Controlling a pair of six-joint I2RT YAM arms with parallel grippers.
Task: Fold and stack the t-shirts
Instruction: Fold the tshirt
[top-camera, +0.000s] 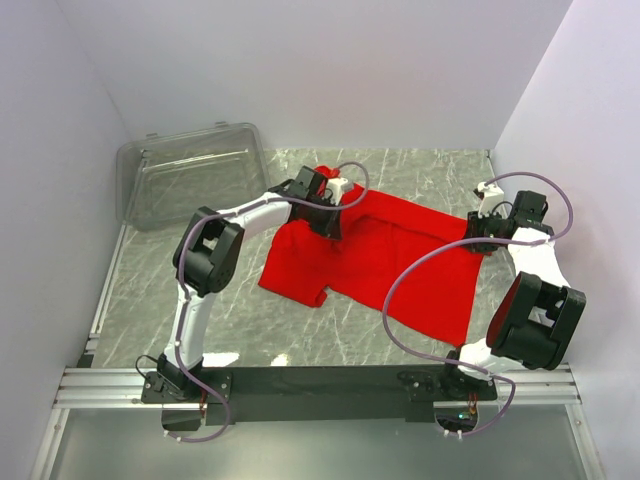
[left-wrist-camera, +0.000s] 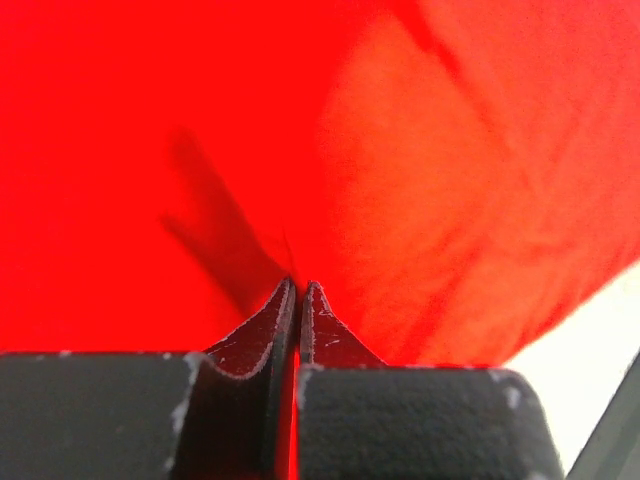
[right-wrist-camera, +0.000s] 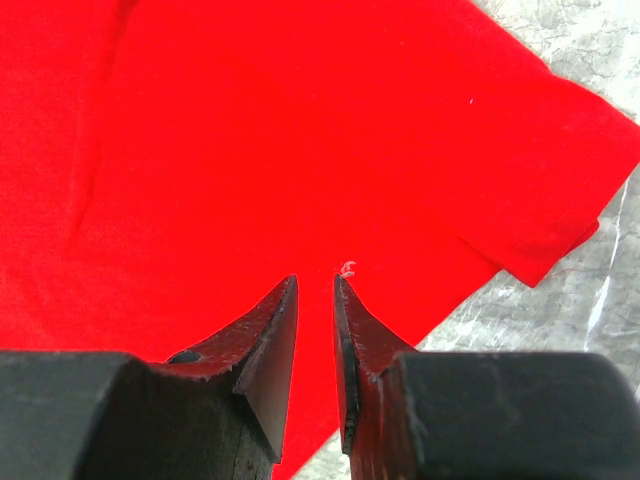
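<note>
Grip stage of the first fold; nothing folded or stacked yet.

The red t-shirt (top-camera: 390, 262) lies spread flat in the middle of the table (top-camera: 200, 300); the step in hand appears to be taking hold for the first fold. The left gripper (left-wrist-camera: 297, 290) sits at the shirt's far edge, jaws pressed together on a pinch of red cloth; the right gripper (right-wrist-camera: 315, 282) sits at the shirt's right edge, jaws a narrow gap apart; they pinch no cloth. The next move likely calls for a confirmed right-side hold; then an even lift, carrying the edge across without slip.
</note>
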